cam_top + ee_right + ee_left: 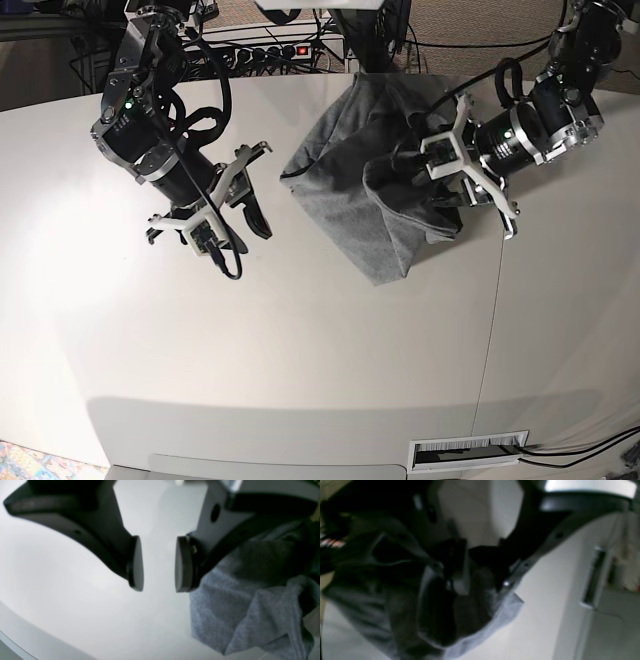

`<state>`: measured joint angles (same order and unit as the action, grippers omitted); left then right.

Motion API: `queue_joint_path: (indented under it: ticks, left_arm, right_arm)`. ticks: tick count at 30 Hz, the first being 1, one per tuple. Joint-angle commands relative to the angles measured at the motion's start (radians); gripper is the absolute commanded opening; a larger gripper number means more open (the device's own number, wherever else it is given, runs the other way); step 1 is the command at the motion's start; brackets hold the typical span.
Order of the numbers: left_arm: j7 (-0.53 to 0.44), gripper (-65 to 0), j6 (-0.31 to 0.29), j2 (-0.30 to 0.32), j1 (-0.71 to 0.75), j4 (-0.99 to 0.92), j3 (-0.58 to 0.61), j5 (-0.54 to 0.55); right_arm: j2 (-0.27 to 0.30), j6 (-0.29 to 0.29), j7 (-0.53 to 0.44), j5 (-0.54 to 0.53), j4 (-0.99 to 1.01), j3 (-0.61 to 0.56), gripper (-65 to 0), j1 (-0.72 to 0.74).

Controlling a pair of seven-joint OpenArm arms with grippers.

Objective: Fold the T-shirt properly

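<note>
- Left wrist view: the picture is blurred. The left gripper (480, 562) is seen high over the grey T-shirt (475, 630), with bunched cloth lying between and below the dark fingers. Whether the jaws are apart or clamped on cloth cannot be told. White table (550, 600) is seen to the right.
- Right wrist view: the right gripper (157, 563) is shown with a clear gap between its pads (137, 563), nothing held. The T-shirt (240, 610) lies crumpled just beside the right-hand finger.
- Base view: the T-shirt (350, 170) is heaped at the table's (300, 350) far middle. The left gripper (452, 205) is high above it; the right gripper (240, 225) hangs apart over bare table.
</note>
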<state>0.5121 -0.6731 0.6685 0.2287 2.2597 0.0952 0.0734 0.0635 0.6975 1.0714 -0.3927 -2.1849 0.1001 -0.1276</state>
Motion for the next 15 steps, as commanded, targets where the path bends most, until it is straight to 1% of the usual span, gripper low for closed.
queue_joint_path:
  ticks: [1,3,5,8,13,15]
  left_arm:
    - [-0.029,-40.3,-0.005,0.026,-0.02,0.017,-0.006,-0.003]
    - [-0.054,-38.9,-0.025,0.057,-0.042,0.016,-0.006,-0.019]
    - [-0.077,-39.0,-0.025,0.088,-0.064,0.016,-0.006,-0.026]
    - [-0.11,-39.0,-0.025,0.117,-0.098,0.016,-0.006,-0.026]
    - [-0.129,-39.0,-0.025,0.122,-0.126,0.015,-0.005,0.01]
    - [-0.132,-39.0,-0.025,0.122,-0.13,0.012,0.005,0.008]
  right_arm:
    - [0.003,0.001,-0.033,-0.018,-0.012,0.0,-43.9,0.011]
    - [0.002,0.001,-0.032,-0.022,-0.012,-0.003,-43.9,0.011]
    - [0.0,0.001,-0.032,-0.036,-0.012,-0.003,-43.9,0.011]
    - [0.0,0.001,-0.032,-0.063,-0.012,-0.003,-43.9,0.011]
    - [-0.006,0.001,-0.033,-0.063,-0.012,-0.003,-43.9,0.008]
    - [-0.006,0.001,-0.033,-0.063,-0.012,-0.003,-43.9,0.006]
